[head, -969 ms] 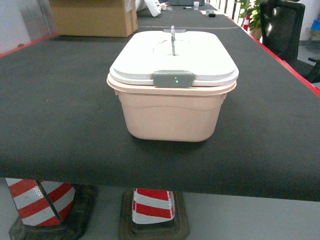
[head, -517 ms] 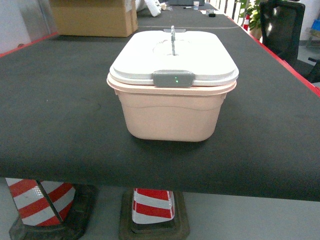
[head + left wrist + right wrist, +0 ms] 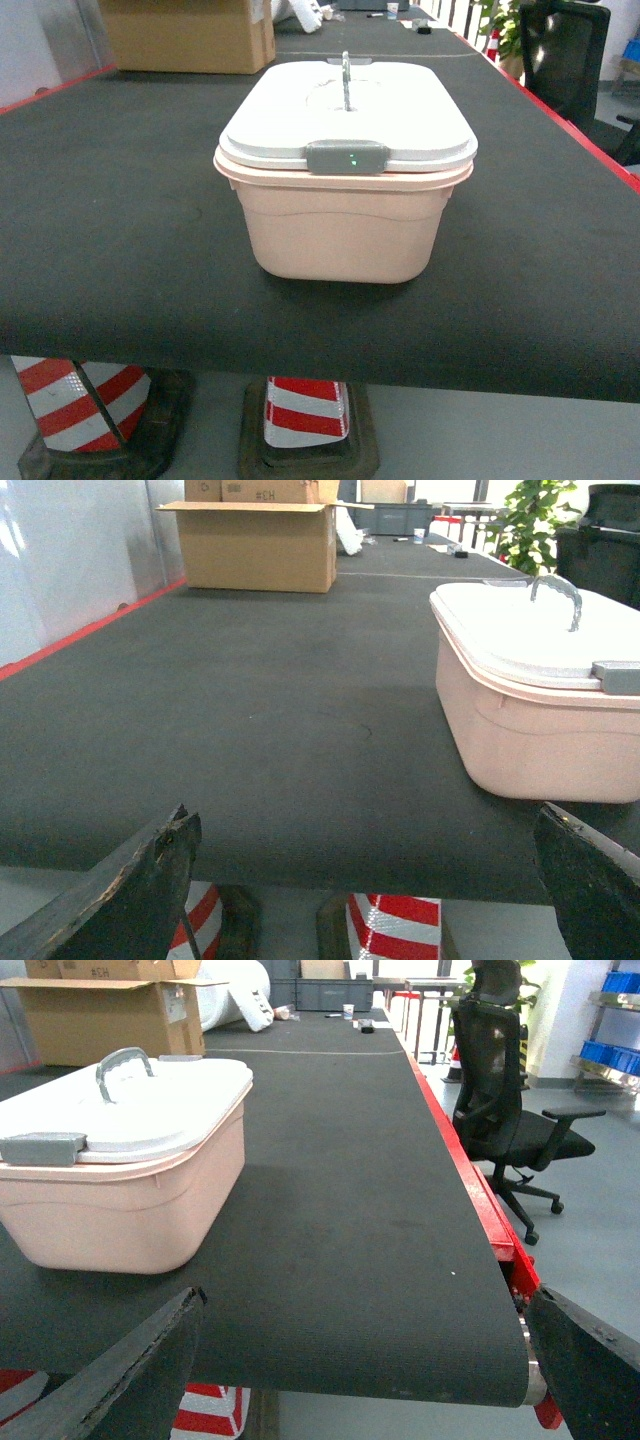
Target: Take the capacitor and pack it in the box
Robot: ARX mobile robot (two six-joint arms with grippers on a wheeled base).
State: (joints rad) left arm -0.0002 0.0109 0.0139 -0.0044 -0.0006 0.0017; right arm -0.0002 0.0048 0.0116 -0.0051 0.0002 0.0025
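Black felt table (image 3: 120, 230) carries the lidded pink box (image 3: 345, 225) near its front edge; both grippers (image 3: 370, 880) (image 3: 360, 1360) spread wide, holding nothing.

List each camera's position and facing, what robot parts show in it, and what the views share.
Head: at the table's near edge, looking forward and down at the closed box; no robot parts show.
Left wrist: low, left of the box, facing along the table; open left claw frames the bottom.
Right wrist: low, right of the box, facing forward; open right claw shows.
Shared: the box and cardboard carton.
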